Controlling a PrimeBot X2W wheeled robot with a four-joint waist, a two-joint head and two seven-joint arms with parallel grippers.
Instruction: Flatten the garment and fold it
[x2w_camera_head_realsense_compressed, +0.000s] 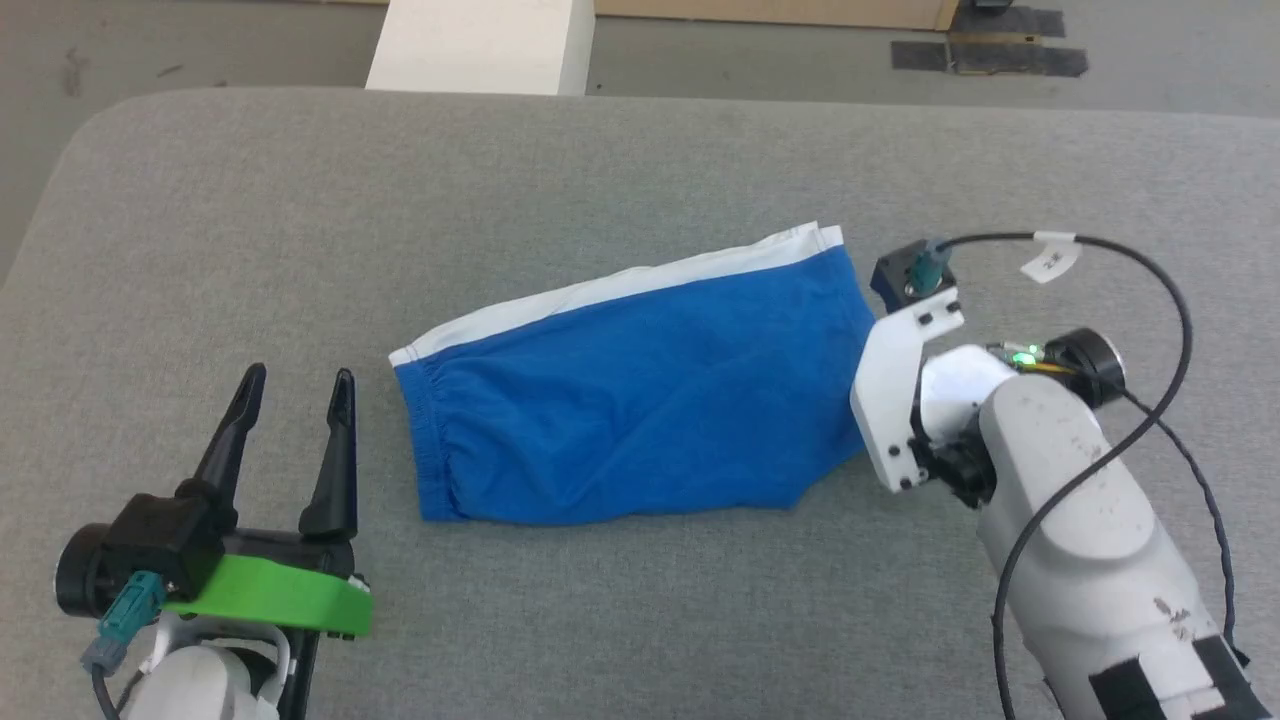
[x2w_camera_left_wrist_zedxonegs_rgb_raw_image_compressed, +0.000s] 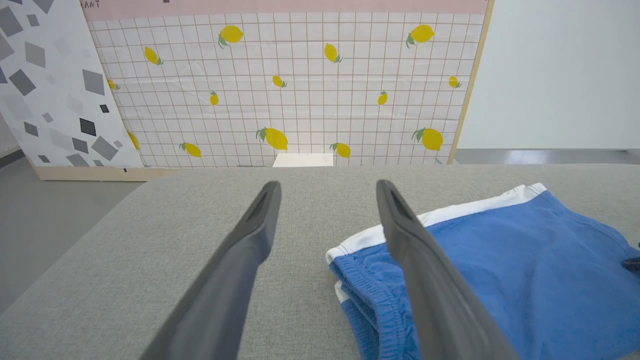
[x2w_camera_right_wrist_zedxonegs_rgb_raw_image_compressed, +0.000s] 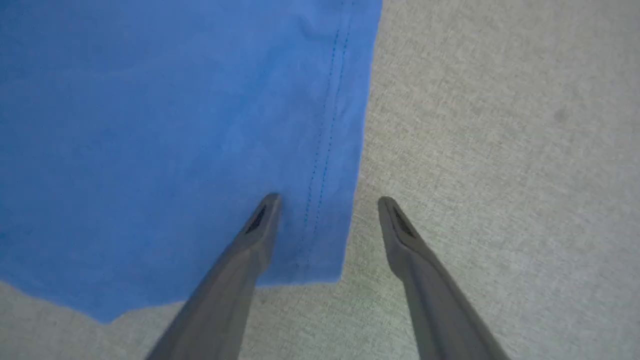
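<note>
Arm hardware: black and white, one green part.
Left pincer (x2w_camera_head_realsense_compressed: 299, 373) black, green collar (x2w_camera_head_realsense_compressed: 270, 597); right forearm (x2w_camera_head_realsense_compressed: 1090, 520) white, scuffed, with black cable (x2w_camera_head_realsense_compressed: 1188, 320), white tag (x2w_camera_head_realsense_compressed: 1050, 262), lit green lamp (x2w_camera_head_realsense_compressed: 1021, 353).

Soft matt cloth garment (x2w_camera_head_realsense_compressed: 640, 395) — coarse woven tabletop (x2w_camera_head_realsense_compressed: 300, 220).

Shorts (x2w_camera_head_realsense_compressed: 640, 420): royal blue, with white side stripe and blue double stitching along one edge. Counter (x2w_camera_head_realsense_compressed: 300, 220): plain grey weave. Left gripper (x2w_camera_head_realsense_compressed: 301, 373): black, on a bright green mount (x2w_camera_head_realsense_compressed: 270, 595). Backdrop panel (x2w_camera_left_wrist_zedxonegs_rgb_raw_image_compressed: 310, 85): white, brown grid, yellow lemons. Adjoining panel (x2w_camera_left_wrist_zedxonegs_rgb_raw_image_compressed: 55, 85): white with grey and black angular flecks.
</note>
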